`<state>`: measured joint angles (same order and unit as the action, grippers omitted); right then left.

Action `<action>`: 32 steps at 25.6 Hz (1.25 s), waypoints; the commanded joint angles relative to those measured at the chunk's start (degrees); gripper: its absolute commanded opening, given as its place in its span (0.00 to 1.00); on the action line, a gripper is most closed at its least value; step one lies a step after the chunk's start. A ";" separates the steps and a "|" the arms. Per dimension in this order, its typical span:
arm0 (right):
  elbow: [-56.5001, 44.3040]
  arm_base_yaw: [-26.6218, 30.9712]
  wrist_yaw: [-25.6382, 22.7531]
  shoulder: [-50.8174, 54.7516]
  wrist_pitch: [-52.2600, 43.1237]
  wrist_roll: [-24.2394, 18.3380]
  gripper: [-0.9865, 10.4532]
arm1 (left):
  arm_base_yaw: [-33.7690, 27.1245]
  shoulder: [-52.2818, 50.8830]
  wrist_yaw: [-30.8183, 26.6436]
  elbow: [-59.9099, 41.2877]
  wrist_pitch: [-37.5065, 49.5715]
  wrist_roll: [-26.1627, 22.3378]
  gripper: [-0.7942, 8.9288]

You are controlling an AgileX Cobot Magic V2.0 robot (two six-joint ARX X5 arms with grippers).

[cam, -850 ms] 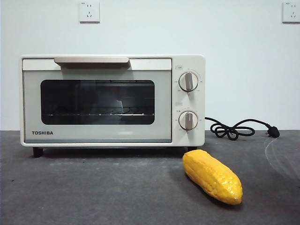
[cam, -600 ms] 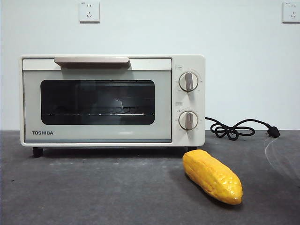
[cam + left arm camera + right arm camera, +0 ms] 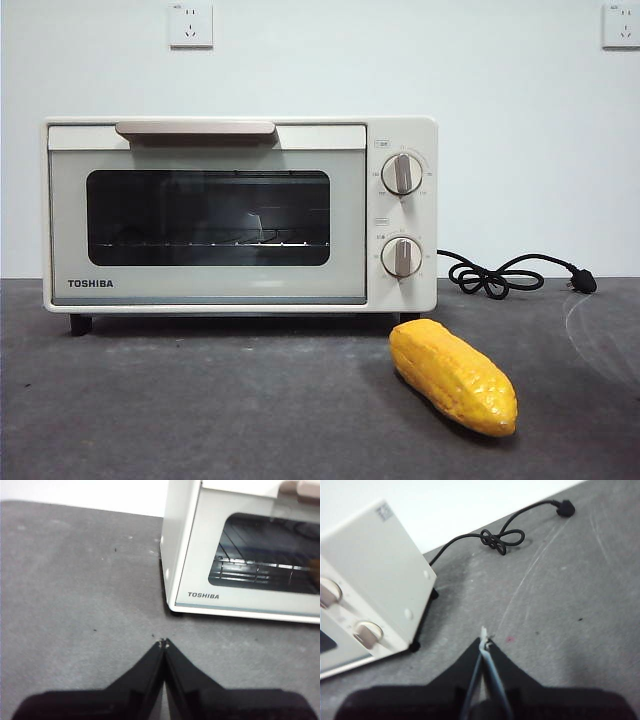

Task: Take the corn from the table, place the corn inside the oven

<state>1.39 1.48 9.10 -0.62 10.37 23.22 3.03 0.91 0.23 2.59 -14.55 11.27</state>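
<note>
A toy corn cob lies on its side on the dark grey desk, just in front of the right end of a cream Toshiba toaster oven, its thick end toward the oven's foot and its tapered tip pointing near and right. The oven's glass door is shut, its beige bar handle along the top edge, and a wire rack shows behind the glass. The black power cord trails off to the right, far from the cob.

Neither arm appears in the front view. The left tool hovers over bare desk near the oven's left front corner, its jaws pressed together and holding nothing. The right tool hovers over the desk to the right of the oven's knob side, jaws likewise narrow and empty; the corn is not in its wrist view.

With the door closed and the cob untouched, the task looks to be at its start. Done well, the opening step would likely have the left tool spread its jaws and take the handle squarely at its middle, drawing the door down without dragging the oven, while the right tool widens and comes down across the cob's thick middle, crosswise to its length, since the glossy, tapered body could slip from a grip near the tip.
</note>
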 commanded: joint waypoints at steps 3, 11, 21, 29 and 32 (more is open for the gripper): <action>-0.37 -0.04 1.05 0.04 -0.04 3.87 0.09 | 0.02 0.02 1.68 -0.48 0.52 6.51 0.08; 1.66 -0.04 9.68 0.04 0.39 4.26 0.09 | 0.02 0.02 11.04 2.40 2.93 9.14 0.08; 14.10 -0.07 11.10 -0.07 1.77 4.26 0.09 | 0.02 2.05 12.02 14.27 3.87 12.55 0.08; 26.75 -0.04 15.15 -5.22 1.86 4.17 0.09 | 0.02 9.09 14.86 26.53 3.85 12.55 0.08; 31.63 -0.07 19.06 -9.49 1.84 4.15 0.09 | 0.02 13.18 17.68 31.12 3.82 12.50 0.08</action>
<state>32.16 1.48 27.40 -9.30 12.40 27.22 3.03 13.39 17.26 33.08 -11.09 23.53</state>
